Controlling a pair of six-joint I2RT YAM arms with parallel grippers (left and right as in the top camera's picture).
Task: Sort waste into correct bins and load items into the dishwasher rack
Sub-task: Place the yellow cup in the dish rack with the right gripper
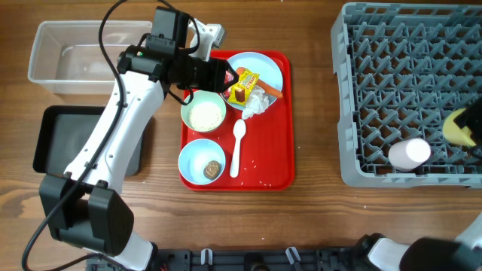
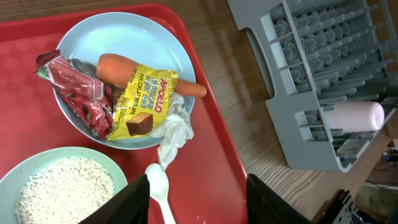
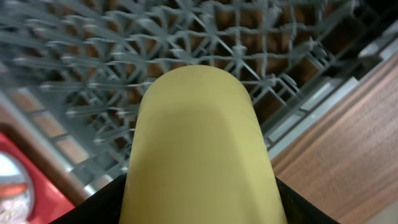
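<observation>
The left gripper [image 2: 198,193] hangs over the red tray [image 2: 217,149] with its jaws standing apart and gripping nothing. In the gap between them shows the white spoon [image 2: 158,182], which lies flat on the tray under the fingers. Just ahead of the jaws sits the light-blue plate [image 2: 155,34]. It carries the red wrapper [image 2: 78,93], the yellow wrapper [image 2: 143,102] and the carrot piece [image 2: 121,68], which lies partly under the yellow one. The crumpled tissue [image 2: 175,127] spills over the plate's near rim toward the jaws. Close beside the jaws, on the far side of the spoon from the tray's edge, stands a light-green bowl [image 2: 25,171] full of white rice [image 2: 65,190]. Past it, farther off to that side, the second bowl [image 1: 190,156] holds the small brown lump [image 1: 213,169]. The clear tub [image 1: 53,60] and the black tray [image 1: 53,143] lie well behind this gripper, off the red tray. The right gripper [image 3: 199,202] is closed around the yellow cup [image 3: 199,124], which fills the space between its fingers, over the dishwasher rack [image 1: 407,90]. Whether the cup touches the pegs cannot be told. The pink cup [image 1: 409,153] lies on its side in the rack, near those jaws.
</observation>
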